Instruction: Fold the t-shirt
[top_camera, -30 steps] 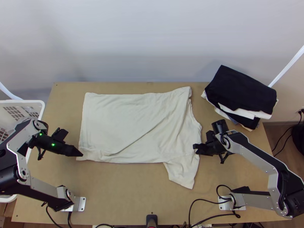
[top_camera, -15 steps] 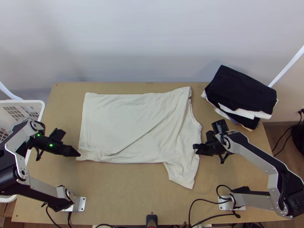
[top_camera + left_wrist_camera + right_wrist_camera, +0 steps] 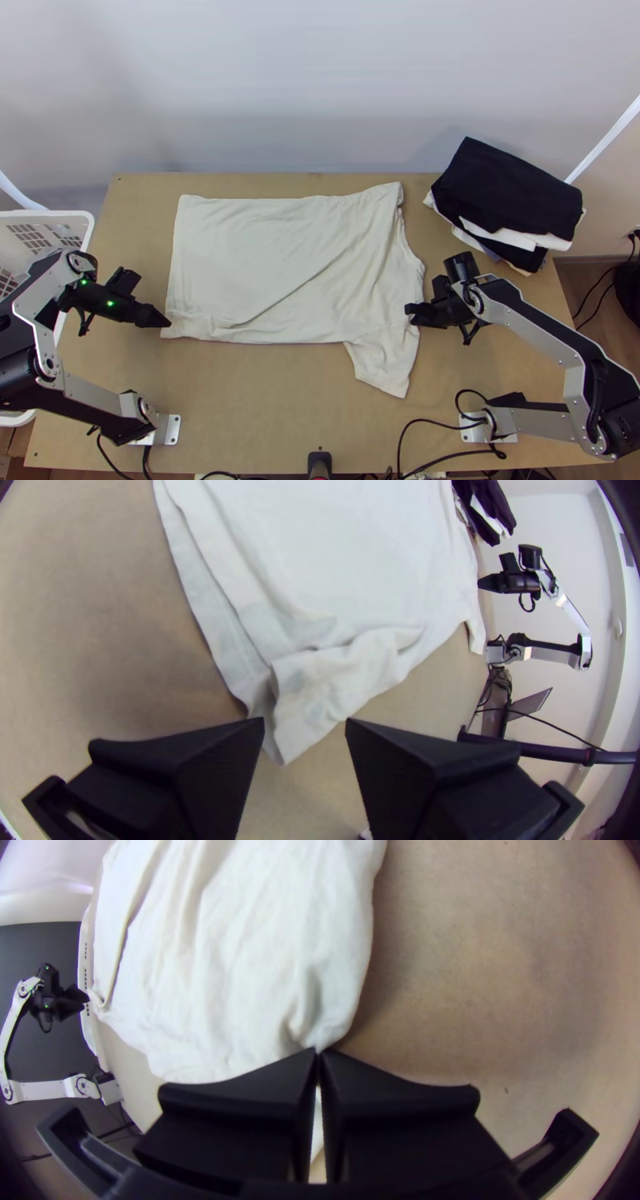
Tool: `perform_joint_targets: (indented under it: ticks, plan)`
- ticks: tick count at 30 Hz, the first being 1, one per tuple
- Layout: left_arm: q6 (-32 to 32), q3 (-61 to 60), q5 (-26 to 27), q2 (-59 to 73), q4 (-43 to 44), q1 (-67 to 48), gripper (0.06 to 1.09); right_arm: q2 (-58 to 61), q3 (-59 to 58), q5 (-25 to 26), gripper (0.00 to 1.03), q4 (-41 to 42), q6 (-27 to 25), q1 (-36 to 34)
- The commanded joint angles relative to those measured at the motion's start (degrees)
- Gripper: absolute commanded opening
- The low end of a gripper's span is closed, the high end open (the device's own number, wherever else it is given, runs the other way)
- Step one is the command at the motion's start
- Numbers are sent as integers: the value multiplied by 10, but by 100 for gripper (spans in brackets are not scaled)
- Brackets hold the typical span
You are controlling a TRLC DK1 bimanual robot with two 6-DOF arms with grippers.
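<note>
Pinching one t-shirt (image 3: 272, 264), right gripper (image 3: 411, 311)

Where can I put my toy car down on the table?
Bare wood shows between the t-shirt and the table's near edge, left of the looping cables. It's crowded at the far right, with the folded clothes, and at the shirt's sides, by the left gripper and right gripper.

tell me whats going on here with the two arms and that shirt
Two robot arms seem to be partway through folding a pale shirt. The right gripper is shut on its edge near the sleeve that sticks out. The left gripper is open at a corner of the opposite end, not gripping it. The shirt lies mostly flat with some creases, not yet a neat bundle, and a pile of folded clothes sits nearby.
</note>
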Motion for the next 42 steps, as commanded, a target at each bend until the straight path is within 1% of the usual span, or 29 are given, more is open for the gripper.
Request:
perform_joint_targets:
  ticks: [1,11,12,13,14,15,16,23,26,29,31,33,34,36,37,39,40,42]
  plan:
    - [-3,1,-3,11,-1,-9,69,6,-17,3,3,-5,5,2]
    - [-17,-8,-3,10,5,-29,68,6,-11,3,3,-5,5,4]
    - [-18,-10,-3,9,5,-29,66,6,-11,3,3,-5,6,3]
    - [-17,-12,-3,5,5,-30,53,6,-12,3,3,-5,6,2]
    - [-18,-15,-1,1,9,-29,36,6,-12,3,3,-5,6,2]
    - [-18,-17,0,-1,14,-30,16,6,-12,3,3,-5,5,2]
    - [-17,-17,0,1,15,-31,10,6,-12,3,3,-5,5,1]
    - [-11,-28,-5,-6,11,-17,9,3,-13,3,3,-6,5,-8]
    - [-12,-5,-3,-17,0,-1,9,-11,-5,3,3,-6,5,-13]
    - [-35,38,26,-37,-12,11,9,-40,15,4,3,-6,1,-13]
    - [-73,64,52,-50,-9,16,9,-59,28,4,3,-6,1,-12]
    - [-167,86,88,-59,16,8,9,-80,44,24,3,0,-6,-11]
    - [-197,90,100,-71,27,-4,9,-88,57,30,3,0,-11,-10]
    - [-294,77,102,-117,107,-30,9,-96,90,33,3,0,-13,-15]
    - [-328,71,102,-142,142,-42,9,-98,109,34,3,-1,-12,-19]
    - [-418,77,102,-178,208,-57,9,-100,156,36,3,-1,-8,-29]
    - [-442,84,101,-192,223,-71,9,-99,183,36,3,-1,-6,-31]
    - [-511,100,97,-217,274,-80,9,-91,244,37,3,-5,-2,-36]
